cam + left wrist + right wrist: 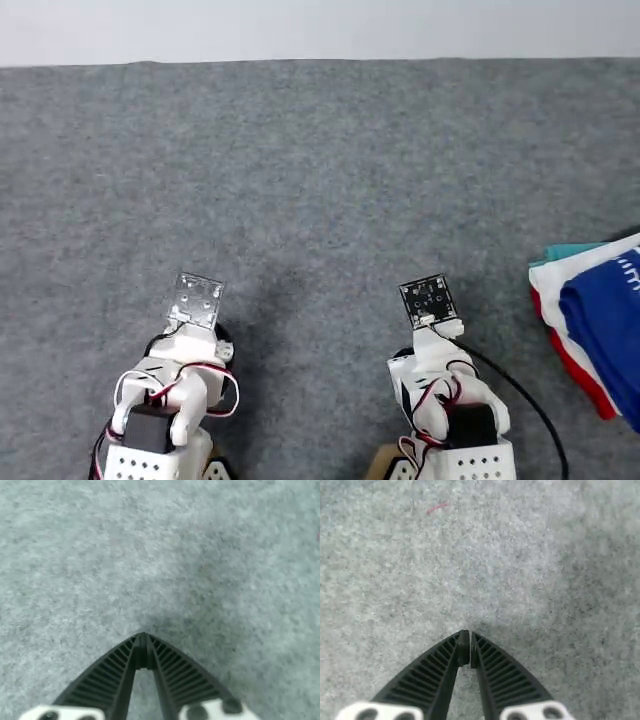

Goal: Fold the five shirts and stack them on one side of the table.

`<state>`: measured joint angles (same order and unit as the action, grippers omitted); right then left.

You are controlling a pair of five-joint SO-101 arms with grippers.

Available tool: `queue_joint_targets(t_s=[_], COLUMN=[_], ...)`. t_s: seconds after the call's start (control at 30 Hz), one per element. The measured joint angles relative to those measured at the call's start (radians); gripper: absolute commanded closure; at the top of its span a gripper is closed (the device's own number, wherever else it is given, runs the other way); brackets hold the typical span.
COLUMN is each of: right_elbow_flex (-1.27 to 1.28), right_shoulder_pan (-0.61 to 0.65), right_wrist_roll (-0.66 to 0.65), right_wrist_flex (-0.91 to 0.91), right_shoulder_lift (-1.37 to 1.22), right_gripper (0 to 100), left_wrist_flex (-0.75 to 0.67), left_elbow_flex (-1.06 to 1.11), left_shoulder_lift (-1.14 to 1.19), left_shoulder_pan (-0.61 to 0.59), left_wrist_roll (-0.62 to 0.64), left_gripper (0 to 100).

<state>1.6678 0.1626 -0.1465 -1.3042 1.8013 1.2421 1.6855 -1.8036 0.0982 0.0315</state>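
At the right edge of the grey tabletop (pixel 320 150), the stack of folded shirts (pixel 592 318) is lying with a blue shirt on top, white and red layers under it, and a teal edge peeking out at the far side. Part of the stack is running past the border of the high view. Two arms are sitting side by side at the near edge, and the shirts are lying well apart from both, off to the side of the arm (pixel 445 400) nearer to them; the other arm (pixel 175 395) is standing farther away still. The left gripper (pixel 143 638) is pressing its black ribbed fingers together over bare felt, holding nothing. The right gripper (pixel 467 636) is likewise keeping its tips together and empty, with a short red thread (pixel 436 508) lying on the felt beyond them.
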Motion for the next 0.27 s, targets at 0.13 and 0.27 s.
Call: queue_joint_targets(t_s=[0.13, 0.27], right_elbow_flex=[0.0, 0.0], right_shoulder_pan=[0.0, 0.0], right_wrist_roll=[0.0, 0.0], right_wrist_flex=[0.0, 0.0], right_shoulder_lift=[0.0, 0.0], right_gripper=[99.0, 99.0], left_wrist_flex=[0.005, 0.005], left_elbow_flex=[0.0, 0.0], left_shoulder_lift=[0.0, 0.0], left_shoulder_pan=[-0.021, -0.057], left_wrist_roll=[0.0, 0.023], left_gripper=[100, 100])
